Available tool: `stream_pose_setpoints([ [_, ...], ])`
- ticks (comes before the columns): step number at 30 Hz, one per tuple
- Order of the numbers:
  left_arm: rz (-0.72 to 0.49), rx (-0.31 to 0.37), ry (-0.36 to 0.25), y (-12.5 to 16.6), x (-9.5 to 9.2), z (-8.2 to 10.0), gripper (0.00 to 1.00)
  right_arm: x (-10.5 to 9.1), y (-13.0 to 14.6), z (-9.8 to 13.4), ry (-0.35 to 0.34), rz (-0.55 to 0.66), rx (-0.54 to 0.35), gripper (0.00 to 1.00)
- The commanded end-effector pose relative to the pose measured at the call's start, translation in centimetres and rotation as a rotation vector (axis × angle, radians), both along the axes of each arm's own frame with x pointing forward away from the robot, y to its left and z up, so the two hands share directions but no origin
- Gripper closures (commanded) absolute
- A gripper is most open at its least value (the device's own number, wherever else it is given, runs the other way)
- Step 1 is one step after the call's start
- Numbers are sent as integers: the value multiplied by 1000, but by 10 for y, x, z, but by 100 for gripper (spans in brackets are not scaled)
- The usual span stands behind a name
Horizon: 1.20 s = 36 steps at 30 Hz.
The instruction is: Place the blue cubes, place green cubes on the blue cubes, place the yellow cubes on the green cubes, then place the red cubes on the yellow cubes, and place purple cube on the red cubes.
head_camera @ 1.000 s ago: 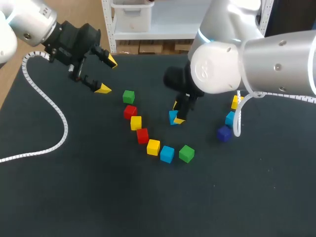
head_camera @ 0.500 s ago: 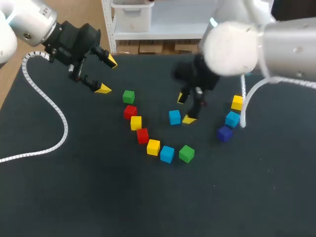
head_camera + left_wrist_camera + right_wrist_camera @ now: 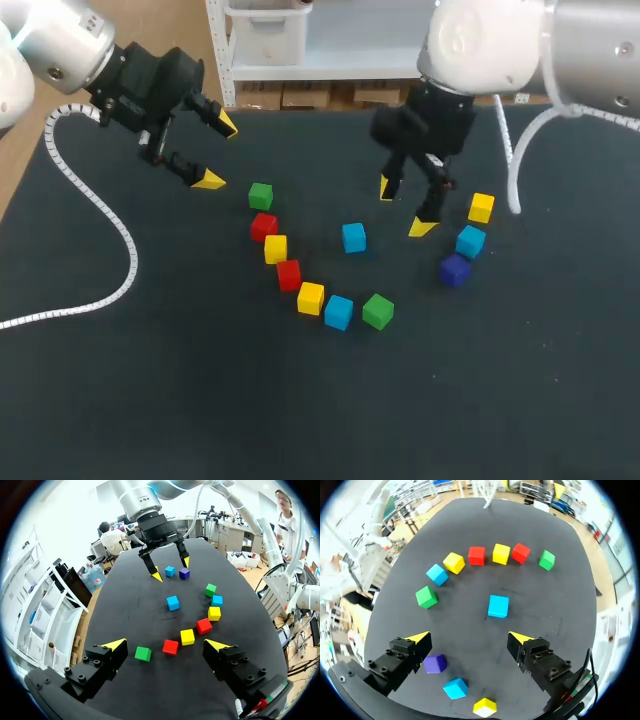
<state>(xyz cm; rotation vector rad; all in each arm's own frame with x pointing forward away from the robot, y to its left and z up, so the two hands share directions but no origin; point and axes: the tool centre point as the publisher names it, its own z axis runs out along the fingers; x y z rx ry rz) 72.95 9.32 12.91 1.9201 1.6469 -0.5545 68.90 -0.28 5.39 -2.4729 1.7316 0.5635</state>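
— Now, status of right gripper (image 3: 405,208)?
— Spread wide, holding nothing. Raised over the table (image 3: 200,400), between the lone blue cube (image 3: 353,237) and a loose cluster: outlying yellow cube (image 3: 481,208), outlying blue cube (image 3: 470,241), purple cube (image 3: 454,270). In the right wrist view, lone blue cube ahead of the open fingers, purple cube close beside one finger.
— And left gripper (image 3: 218,152)?
— Also wide open, empty. Held above the far left part of the table, near the end green cube (image 3: 261,196) of a curved row.
— Order of that row?
— From the end green cube: upper red cube (image 3: 264,227), upper yellow cube (image 3: 276,248), lower red cube (image 3: 289,274), lower yellow cube (image 3: 311,298), row blue cube (image 3: 338,312), near green cube (image 3: 378,311). Neighbours touching or just beside each other. All cubes lying singly on the table surface.
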Motion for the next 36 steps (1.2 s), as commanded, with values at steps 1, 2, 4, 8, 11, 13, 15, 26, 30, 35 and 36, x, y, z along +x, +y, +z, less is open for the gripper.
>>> stream_pose_setpoints([
  [1, -3, 2, 3, 0, 2, 0, 0, 3, -10, 5, 7, 84, 37, 0],
  [2, -3, 2, 3, 0, 2, 0, 0, 3, -14, 7, 2, 100, 46, 0],
  [4, -3, 2, 3, 0, 2, 0, 0, 3, -23, 11, -3, 133, 51, 0],
  [8, -3, 2, 3, 0, 2, 0, 0, 0, -45, 19, -6, 179, 87, 0],
  [11, -3, 2, 3, 0, 2, 0, 0, -6, -60, 23, -9, 200, 87, 0],
  [13, -3, 2, 3, 0, 2, 0, 0, -11, -69, 24, -9, 201, 91, 0],
  [15, -3, 2, 3, 0, 2, 0, 0, -17, -77, 24, -12, 228, 101, 0],
  [26, -3, 2, 3, 0, 2, 0, 0, -30, -116, 6, 4, 366, 86, 0],
  [30, -3, 2, 3, 0, 2, 0, 0, -27, -127, -4, -2, 386, 87, 0],
  [35, -3, 2, 3, 0, 2, 0, 0, -18, -135, -19, -19, 400, 105, 0],
  [36, -3, 2, 3, 0, 2, 0, 0, -16, -136, -21, -24, 405, 116, 0],
])
